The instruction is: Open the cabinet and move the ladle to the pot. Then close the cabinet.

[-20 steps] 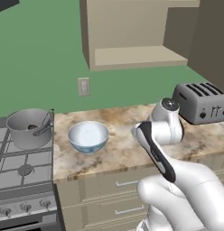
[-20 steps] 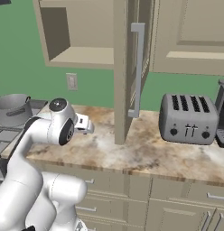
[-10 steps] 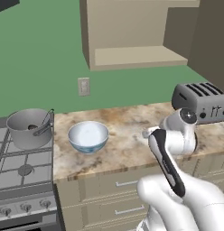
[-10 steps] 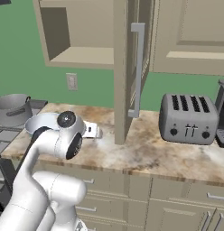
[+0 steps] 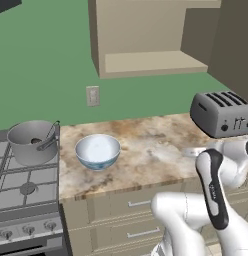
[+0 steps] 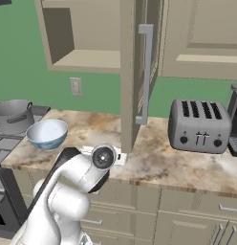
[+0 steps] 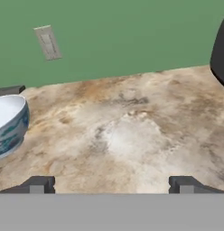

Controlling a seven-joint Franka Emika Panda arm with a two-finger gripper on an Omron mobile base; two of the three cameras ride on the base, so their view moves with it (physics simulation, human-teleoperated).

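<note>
The grey pot [image 5: 31, 143] stands on the stove at the left. The dark ladle [image 5: 50, 133] rests in it, its thin handle leaning over the right rim. The tan cabinet [image 5: 146, 35] hangs open with a bare shelf. Its door [image 6: 131, 72] juts out over the counter, silver bar handle [image 6: 146, 72] facing right. My gripper [image 7: 111, 182] hovers low over the marble counter, open, with nothing between its fingertips. In the right base view the gripper [image 6: 119, 158] sits just under the door's lower edge. From the left base it [image 5: 192, 151] shows right of the bowl, far from the pot.
A white-and-blue bowl [image 5: 97, 151] sits between pot and gripper. A silver toaster [image 6: 199, 125] stands on the counter to the right of the open door, a dark appliance [image 6: 234, 119] beyond it. A wall outlet [image 5: 92, 95] is behind the bowl. Drawers [image 6: 187, 215] run below.
My arm has swung right and lower, away from the bowl side toward the toaster and the open door. The gripper stays empty; pot, ladle and door have not moved.
</note>
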